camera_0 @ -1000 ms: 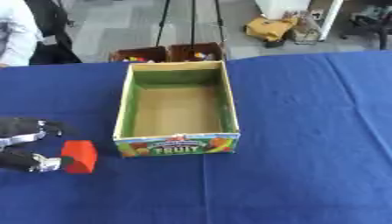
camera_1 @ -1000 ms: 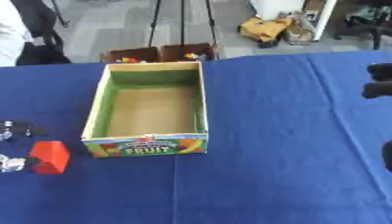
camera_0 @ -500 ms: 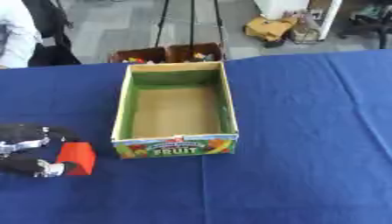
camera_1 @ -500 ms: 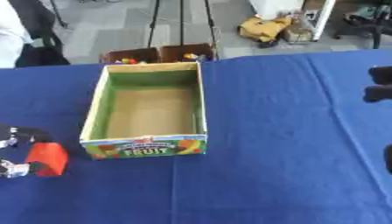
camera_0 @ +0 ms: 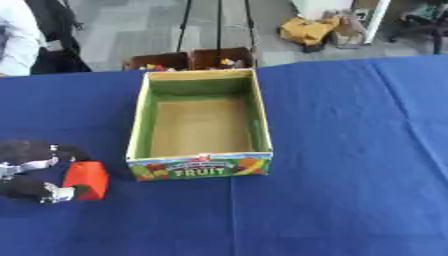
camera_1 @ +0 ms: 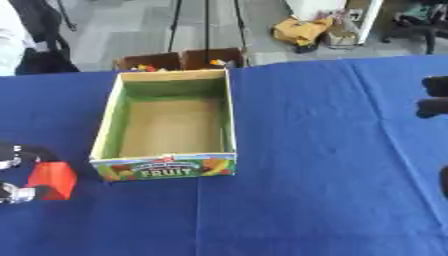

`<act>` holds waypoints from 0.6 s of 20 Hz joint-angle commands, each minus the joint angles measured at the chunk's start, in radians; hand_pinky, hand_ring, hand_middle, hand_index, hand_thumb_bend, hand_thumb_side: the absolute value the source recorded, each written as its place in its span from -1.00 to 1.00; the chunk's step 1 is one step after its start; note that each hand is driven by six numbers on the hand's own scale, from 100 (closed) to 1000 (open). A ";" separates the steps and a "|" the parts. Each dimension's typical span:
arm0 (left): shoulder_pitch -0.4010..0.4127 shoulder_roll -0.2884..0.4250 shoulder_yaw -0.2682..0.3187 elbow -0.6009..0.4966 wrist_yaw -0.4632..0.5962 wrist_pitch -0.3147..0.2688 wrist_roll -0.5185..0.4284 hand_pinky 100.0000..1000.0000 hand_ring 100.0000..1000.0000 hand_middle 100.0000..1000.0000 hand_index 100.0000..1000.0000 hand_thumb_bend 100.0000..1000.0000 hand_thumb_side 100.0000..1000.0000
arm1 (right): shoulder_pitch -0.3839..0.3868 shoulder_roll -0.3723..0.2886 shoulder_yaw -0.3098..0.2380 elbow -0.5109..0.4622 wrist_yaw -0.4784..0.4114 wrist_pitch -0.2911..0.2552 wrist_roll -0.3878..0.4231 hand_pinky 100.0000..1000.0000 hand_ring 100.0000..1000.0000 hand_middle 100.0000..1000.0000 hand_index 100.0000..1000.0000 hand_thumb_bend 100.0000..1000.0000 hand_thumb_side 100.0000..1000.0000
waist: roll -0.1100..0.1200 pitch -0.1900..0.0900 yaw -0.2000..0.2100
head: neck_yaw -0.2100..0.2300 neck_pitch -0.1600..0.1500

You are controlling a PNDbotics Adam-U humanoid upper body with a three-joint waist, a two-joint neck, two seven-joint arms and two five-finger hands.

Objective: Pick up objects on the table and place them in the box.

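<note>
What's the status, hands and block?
Left hand shut on red block, left of box. Right hand idle at right edge. Box empty, path clear.

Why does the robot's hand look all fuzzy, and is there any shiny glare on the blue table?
In the left eye view the left hand is smeared soft around the red block, and the FRUIT box is a little soft too. In the right eye view the right hand is only a dark blur at the edge. The blue table shows even light, with no bright glare in either view.

left robot hand (camera_1: 12, 172) pinching red block (camera_1: 52, 180) | box (camera_1: 166, 167) beside
</note>
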 commanded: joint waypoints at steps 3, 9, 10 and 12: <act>-0.016 0.016 0.011 -0.010 -0.004 -0.141 -0.143 0.23 0.64 0.73 1.00 -0.86 0.93 | -0.005 -0.010 -0.007 -0.019 0.000 0.004 -0.005 0.25 0.45 -0.10 0.38 -0.45 1.00 | 0.010 0.003 -0.001 | 0.002 -0.013; -0.011 0.011 0.009 -0.017 0.005 -0.129 -0.143 0.01 0.47 0.65 1.00 -0.87 0.94 | -0.005 -0.009 -0.010 -0.019 0.004 0.006 -0.009 0.26 0.45 -0.11 0.37 -0.45 1.00 | 0.008 0.006 -0.001 | 0.001 -0.013; -0.011 0.010 0.008 -0.018 0.007 -0.128 -0.143 0.06 0.52 0.69 1.00 -0.80 1.00 | -0.005 -0.008 -0.010 -0.019 0.005 0.006 -0.009 0.26 0.45 -0.12 0.37 -0.45 1.00 | 0.008 0.007 0.000 | 0.001 -0.014; -0.013 0.010 0.006 -0.020 0.006 -0.129 -0.143 0.10 0.59 0.76 1.00 -0.72 1.00 | -0.004 -0.008 -0.010 -0.019 0.006 0.008 -0.011 0.26 0.45 -0.12 0.36 -0.45 1.00 | 0.007 0.007 0.000 | 0.002 -0.013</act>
